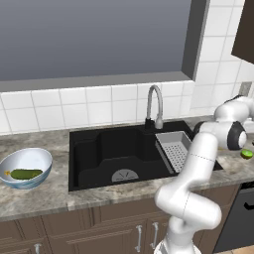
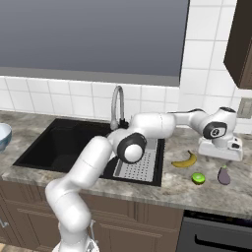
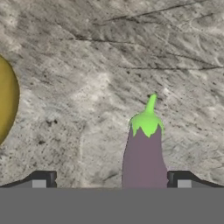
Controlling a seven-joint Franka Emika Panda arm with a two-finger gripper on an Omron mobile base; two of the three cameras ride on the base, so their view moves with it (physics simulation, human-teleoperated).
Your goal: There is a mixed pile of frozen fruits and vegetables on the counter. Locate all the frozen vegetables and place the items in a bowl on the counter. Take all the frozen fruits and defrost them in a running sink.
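My gripper (image 3: 111,180) is open, its fingertips (image 3: 43,178) wide apart, hanging over the counter (image 3: 109,65) right of the sink (image 2: 64,142). The grey-purple eggplant (image 3: 144,153) lies on the counter below it, nearer the right tip, with its green stem pointing away. A yellow banana (image 3: 5,105) shows at the left edge. In the right base view the hand (image 2: 220,147) hovers just behind the eggplant (image 2: 224,175), with the lime (image 2: 198,178) and banana (image 2: 185,160) to its left. The bowl (image 1: 42,158) sits on the counter left of the sink, holding the dark green cucumber (image 1: 26,173).
The chrome faucet (image 1: 155,104) curves over the black sink (image 1: 99,149), and a grey perforated tray (image 1: 176,149) rests on its right side. White tiled wall runs behind the counter. A dark wall cabinet (image 2: 241,44) hangs above the right end.
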